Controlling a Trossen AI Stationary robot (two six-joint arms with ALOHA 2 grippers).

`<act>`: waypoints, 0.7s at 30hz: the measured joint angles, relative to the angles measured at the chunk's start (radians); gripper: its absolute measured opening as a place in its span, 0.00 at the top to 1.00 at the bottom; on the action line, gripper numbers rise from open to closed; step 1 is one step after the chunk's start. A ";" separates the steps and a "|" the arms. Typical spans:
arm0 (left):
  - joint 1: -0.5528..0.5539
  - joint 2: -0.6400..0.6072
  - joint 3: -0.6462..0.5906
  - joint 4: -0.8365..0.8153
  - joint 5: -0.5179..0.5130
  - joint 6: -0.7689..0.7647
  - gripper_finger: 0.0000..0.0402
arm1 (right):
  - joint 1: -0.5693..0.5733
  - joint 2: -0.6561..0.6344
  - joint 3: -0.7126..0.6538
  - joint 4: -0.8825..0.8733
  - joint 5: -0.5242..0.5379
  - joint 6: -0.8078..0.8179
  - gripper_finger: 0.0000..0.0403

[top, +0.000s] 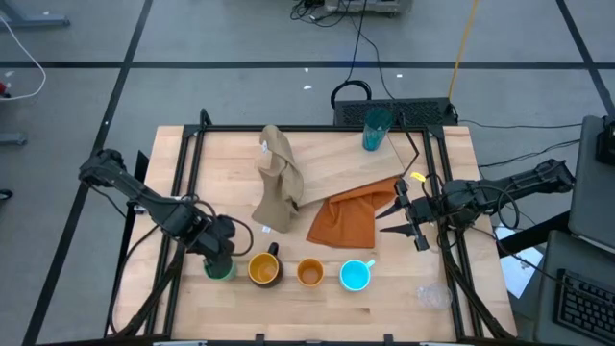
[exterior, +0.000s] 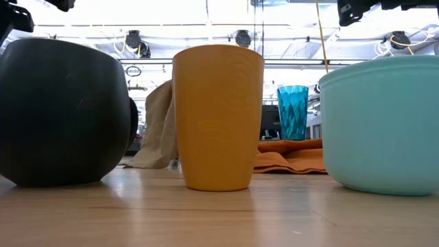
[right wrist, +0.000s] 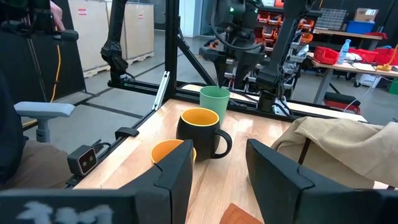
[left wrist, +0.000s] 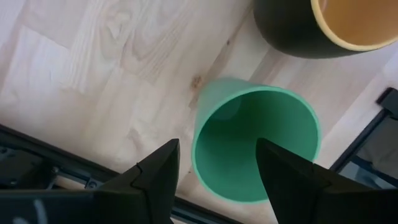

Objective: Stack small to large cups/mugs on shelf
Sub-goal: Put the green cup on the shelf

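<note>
Tan cloth (top: 278, 183) (rumpled), orange cloth (top: 348, 219)

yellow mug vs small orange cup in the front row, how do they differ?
The yellow mug has a dark outside and a dark handle; the small orange cup is orange all over with no handle. The mug is wider and rounder, while the cup is narrower with straighter walls. The mug sits next to the light green cup that the left gripper straddles, and the orange cup is beside the cyan mug. Both stand upright and look empty.

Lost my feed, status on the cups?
Left pincer open, straddling green cup rim. Right pincer idle, empty, beside orange cloth. Shelf partly under tan cloth.
</note>
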 joint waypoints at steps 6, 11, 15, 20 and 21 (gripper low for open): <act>-0.005 0.011 -0.054 0.032 0.022 0.006 0.47 | 0.000 0.000 0.000 0.000 0.000 0.000 0.65; -0.003 0.011 -0.098 0.058 0.041 0.007 0.47 | 0.000 0.000 0.000 0.000 0.000 0.000 0.65; -0.004 0.011 -0.118 0.062 0.038 0.014 0.47 | 0.000 0.000 0.000 0.000 0.000 0.000 0.65; -0.002 0.011 -0.166 0.118 0.056 0.034 0.47 | 0.000 0.000 0.000 0.000 0.000 0.000 0.65; -0.001 0.011 -0.174 0.127 0.066 0.035 0.47 | 0.000 0.000 0.000 0.000 0.000 0.000 0.65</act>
